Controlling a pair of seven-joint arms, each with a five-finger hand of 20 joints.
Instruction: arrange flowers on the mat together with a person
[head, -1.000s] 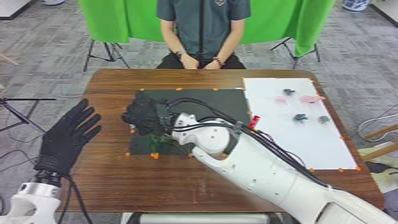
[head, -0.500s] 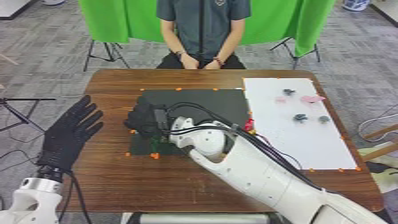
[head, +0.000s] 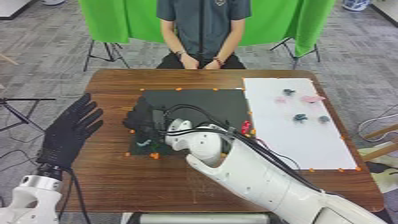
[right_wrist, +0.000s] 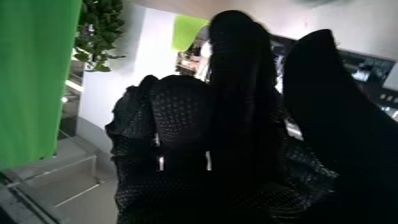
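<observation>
In the head view my right hand (head: 139, 119) is over the left edge of the dark mat (head: 213, 100), with its arm crossing the mat from the right. A small pale teal piece (head: 143, 143) lies on the mat's near left part, with dark green beside it. In the right wrist view the thumb of my right hand (right_wrist: 240, 110) stands apart from a straight finger, other fingers are slightly bent, and nothing is visible between them. My left hand (head: 71, 129) is at the table's left edge, fingers straight. A red connector (head: 246, 127) shows on the right arm, at the mat's right edge.
On the white sheet (head: 293, 137) at the right lie pink pieces (head: 312, 99) and small dark green pieces (head: 300, 118). Orange markers (head: 155, 156) line the mat. A person sits across the table with both hands together at its far edge.
My right forearm has shifted a little left and nearer, and the right hand has moved slightly. The pale teal piece on the mat has come into sight. My left hand has barely moved.
</observation>
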